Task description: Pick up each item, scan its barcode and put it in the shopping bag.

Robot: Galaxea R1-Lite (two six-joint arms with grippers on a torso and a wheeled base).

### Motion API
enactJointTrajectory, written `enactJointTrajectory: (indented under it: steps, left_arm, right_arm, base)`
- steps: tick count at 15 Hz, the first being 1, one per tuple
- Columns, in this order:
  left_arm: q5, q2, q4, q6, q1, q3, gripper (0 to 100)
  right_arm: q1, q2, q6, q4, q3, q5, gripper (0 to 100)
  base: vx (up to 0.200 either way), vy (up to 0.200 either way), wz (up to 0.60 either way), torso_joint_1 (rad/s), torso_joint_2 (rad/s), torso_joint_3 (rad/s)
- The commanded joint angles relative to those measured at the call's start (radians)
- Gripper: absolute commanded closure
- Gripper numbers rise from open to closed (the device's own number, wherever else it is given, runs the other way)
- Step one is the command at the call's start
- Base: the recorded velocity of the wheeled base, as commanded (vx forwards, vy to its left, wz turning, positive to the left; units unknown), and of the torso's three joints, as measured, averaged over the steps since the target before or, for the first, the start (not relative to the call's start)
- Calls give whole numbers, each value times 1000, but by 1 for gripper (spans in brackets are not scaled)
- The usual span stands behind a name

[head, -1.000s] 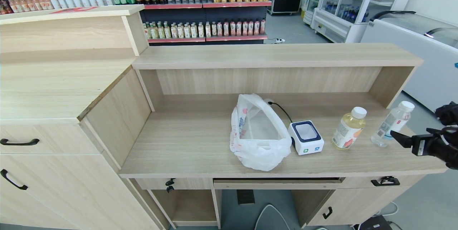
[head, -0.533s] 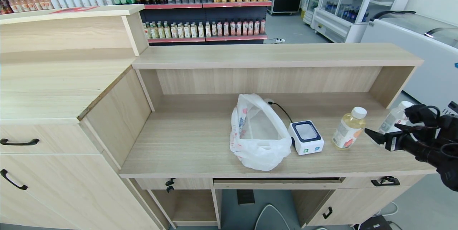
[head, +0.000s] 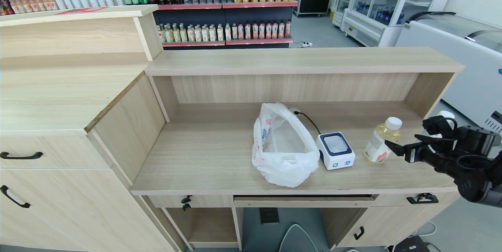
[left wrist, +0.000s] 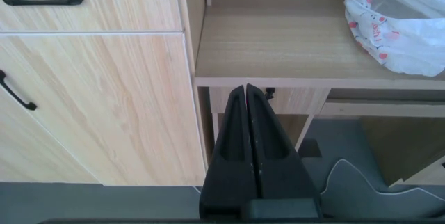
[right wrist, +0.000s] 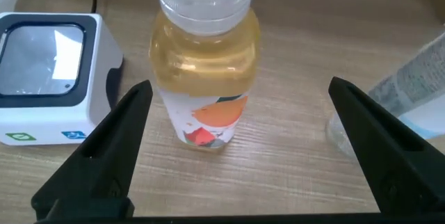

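Observation:
A yellow drink bottle (head: 382,140) with a white cap stands on the counter (head: 211,158) right of the white scanner (head: 335,150). My right gripper (head: 406,135) is open just right of the bottle at its height. In the right wrist view the yellow bottle (right wrist: 205,71) stands upright between the spread fingers (right wrist: 104,161), untouched. A clear water bottle (right wrist: 417,92) stands further right, and my right arm hides most of it in the head view. The white shopping bag (head: 284,146) lies open left of the scanner. My left gripper (left wrist: 247,95) is shut and empty, low in front of the cabinet.
The scanner (right wrist: 49,78) has a black cable (head: 308,120) running to the counter's back wall. A raised shelf (head: 302,60) overhangs the rear of the counter. A taller cabinet (head: 59,87) stands on the left, with drawers (left wrist: 90,1) below it.
My right arm has moved left along the counter's right end, from beside the clear bottle to the yellow bottle, and now covers the clear bottle. Nothing else moved.

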Motion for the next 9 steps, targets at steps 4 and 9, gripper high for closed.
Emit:
enactJointTrajectory:
  steps: [4,9]
  left_arm:
    - [0,0,0,0,0,0,100]
    - [0,0,0,0,0,0,100]
  right_arm:
    - [49,102,3,-3,-62,2,0]
    - [84,158,23,-3,-149,2,0]
  base:
    - [0,0,0,0,0,0]
    - [0,0,0,0,0,0]
